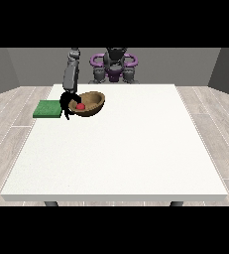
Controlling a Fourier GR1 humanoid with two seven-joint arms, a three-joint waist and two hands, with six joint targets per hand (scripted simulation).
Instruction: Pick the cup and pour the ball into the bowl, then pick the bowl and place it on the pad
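Bowl (90,103) tilts, red ball (80,106) inside, just beside green pad (48,109) on counter (116,149). Robot hand at the view's left (66,103) grasps the bowl's pad-side rim. Risk: more tilt rolls ball out; rim could slip before the pad.

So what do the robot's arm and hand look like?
The arm at the view's left is grey, long and boxy, made of blocky segments. Its hand is black, with thin dark fingers. No cables or markings show. The other arm and hand are not in view.
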